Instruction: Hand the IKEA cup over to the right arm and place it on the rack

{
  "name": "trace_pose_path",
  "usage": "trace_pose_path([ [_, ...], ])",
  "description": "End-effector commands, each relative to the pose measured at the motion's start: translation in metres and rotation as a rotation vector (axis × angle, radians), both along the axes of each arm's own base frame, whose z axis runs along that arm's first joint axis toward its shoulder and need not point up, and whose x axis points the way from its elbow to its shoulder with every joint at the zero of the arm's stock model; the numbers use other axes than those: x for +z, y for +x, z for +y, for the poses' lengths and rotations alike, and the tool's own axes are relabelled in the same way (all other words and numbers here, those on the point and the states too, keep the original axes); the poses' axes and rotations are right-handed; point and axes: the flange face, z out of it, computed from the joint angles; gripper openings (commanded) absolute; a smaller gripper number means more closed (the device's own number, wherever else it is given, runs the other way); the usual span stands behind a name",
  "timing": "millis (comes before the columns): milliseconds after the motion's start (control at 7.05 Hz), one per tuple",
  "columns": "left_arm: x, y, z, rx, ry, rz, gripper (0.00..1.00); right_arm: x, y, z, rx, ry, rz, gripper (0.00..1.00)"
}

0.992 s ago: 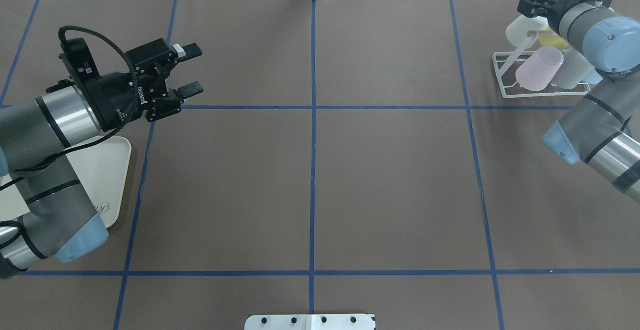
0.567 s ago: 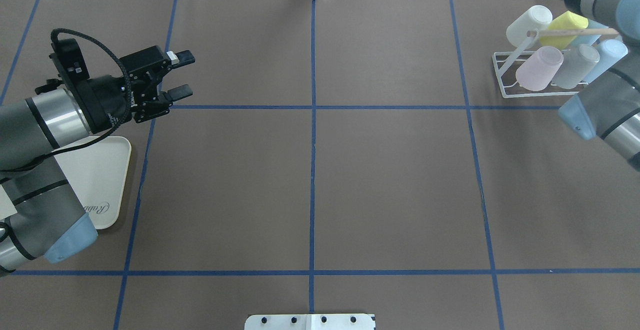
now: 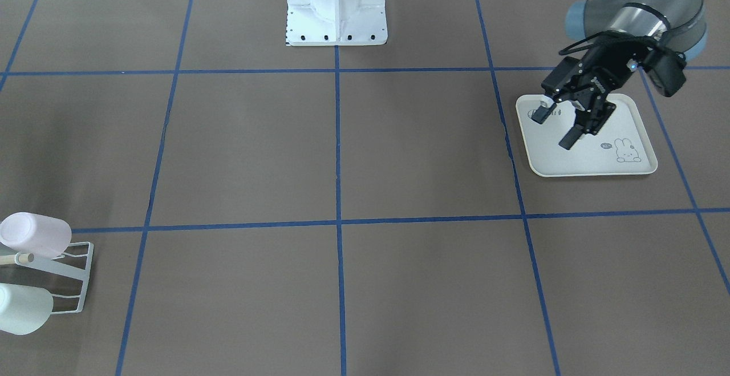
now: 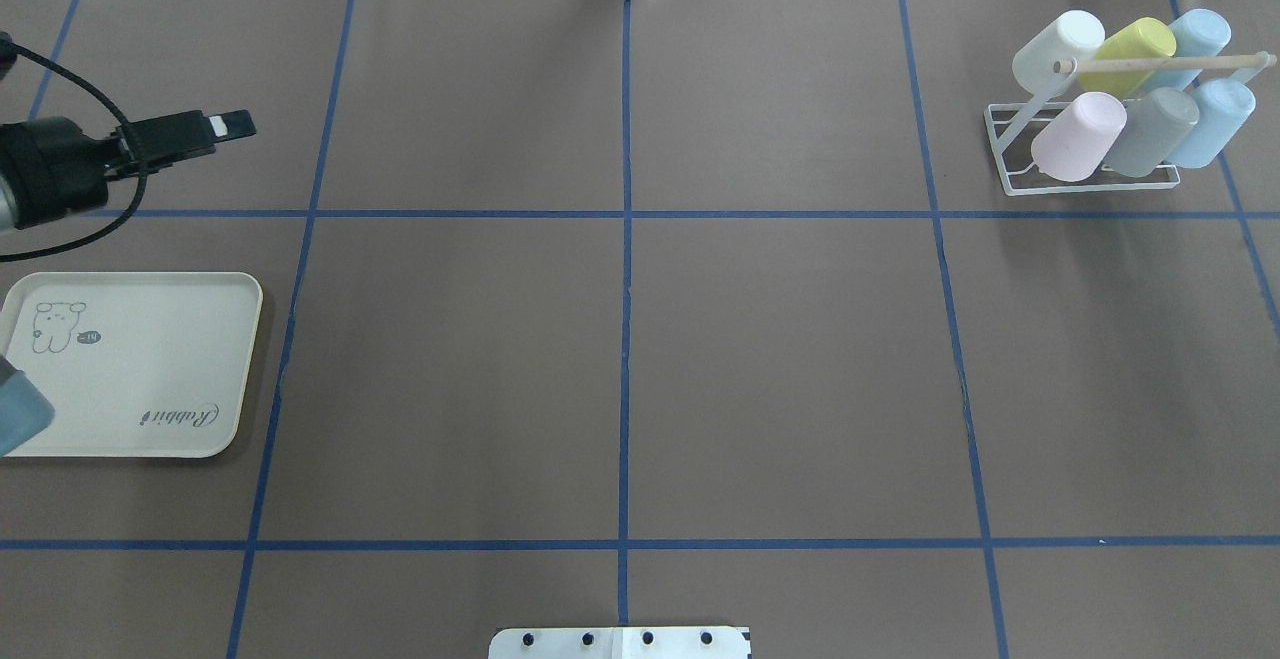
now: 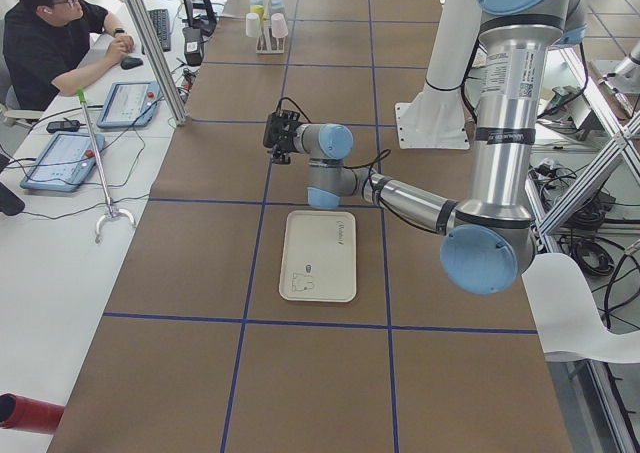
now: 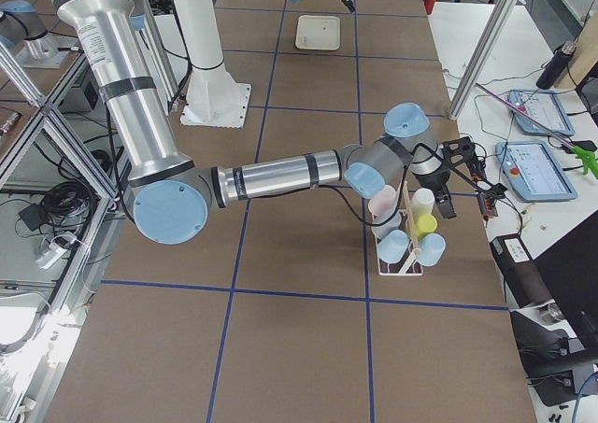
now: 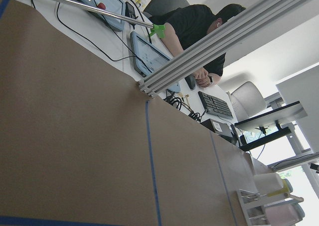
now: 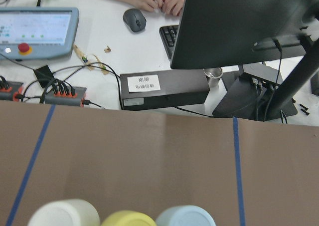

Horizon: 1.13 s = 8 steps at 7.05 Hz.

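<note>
My left gripper [image 3: 553, 129] hangs open, clear of the tray [image 4: 130, 379]; six cups [image 4: 1078, 137] sit on the rack [image 4: 1160, 63], white, yellow, blue above pink, grey, blue; my right gripper [image 6: 462, 173] is beside them, open or closed I cannot tell

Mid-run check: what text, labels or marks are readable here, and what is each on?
"Rabbit", in script, upside down in the overhead view: on the tray.
Speech bubble beside the tray's rabbit drawing: too small to read.
White label on the black box: blurred.
Label on the left arm: too small.
</note>
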Motion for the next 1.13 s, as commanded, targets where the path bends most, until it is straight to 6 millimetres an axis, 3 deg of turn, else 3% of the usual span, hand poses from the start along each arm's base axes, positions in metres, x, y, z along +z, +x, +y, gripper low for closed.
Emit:
trace_pose_path([
  [0, 0.052, -0.074, -0.013, -0.022, 0.099, -0.282, 1.0, 0.036, 0.038, 0.032, -0.197, -0.074, 0.1, 1.0],
  [425, 0.107, -0.176, -0.03, 0.0, 0.13, -0.421, 1.0, 0.065, 0.042, 0.093, -0.244, -0.18, 0.099, 1.0],
  [567, 0.143, -0.188, -0.022, 0.033, 0.169, -0.52, 1.0, 0.105, 0.044, 0.132, -0.249, -0.25, 0.094, 1.0],
  [709, 0.178, -0.195, -0.017, 0.051, 0.128, -0.547, 1.0, 0.112, 0.044, 0.138, -0.25, -0.257, 0.094, 1.0],
  [851, 0.203, -0.192, -0.026, 0.049, 0.094, -0.566, 1.0, 0.114, 0.044, 0.141, -0.25, -0.247, 0.09, 1.0],
  [992, 0.223, -0.193, -0.018, 0.066, 0.051, -0.568, 1.0, 0.118, 0.043, 0.144, -0.252, -0.251, 0.09, 1.0],
])
